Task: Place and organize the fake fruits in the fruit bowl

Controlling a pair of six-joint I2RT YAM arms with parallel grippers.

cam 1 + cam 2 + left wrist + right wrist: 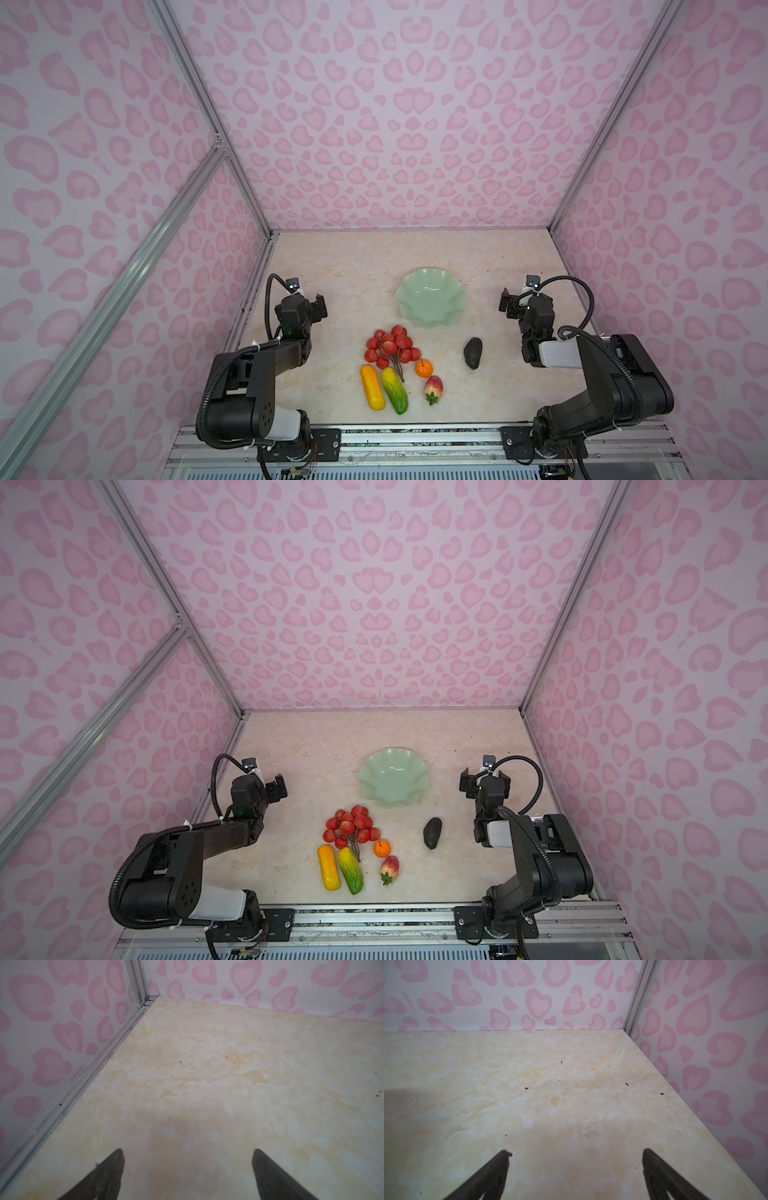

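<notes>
the marbled cream tabletop [332, 257] was smooth and faintly glossy, so rounded items were judged liable to skid or roll if nudged. the left claw [321, 306] and right claw [505, 302] hovered at opposite sides of it, jaws spread wide and empty; each wrist view showed only bare surface between the tips. the fruit bowl [430, 297], a shallow, glossy, pale green dish with a wavy scalloped rim, sat empty between the claws. all six fake fruits lay on the tabletop nearer the robot base. the step in hand appeared to be the first pick. the red berry cluster [390, 347], glossy spheres on thin brown stems, was the most irregular item. it was best gripped at the gathered stems and lifted straight up, since those stems ran close to the neighbouring fruits. the yellow-orange oblong [372, 387] and yellow-green bumpy oblong [395, 390] lay side by side. each called for a grip across its narrow width at mid-length. the dark avocado [473, 352], matte and rough-skinned, lay apart, nearest the right claw, and looked the easiest first pick. the red-yellow strawberry [433, 387] tapered away from its green cap. the small orange [424, 368], round and just beside the cluster, needed a centred grip. each fruit was to be lowered into the slick dish, not dropped.
</notes>
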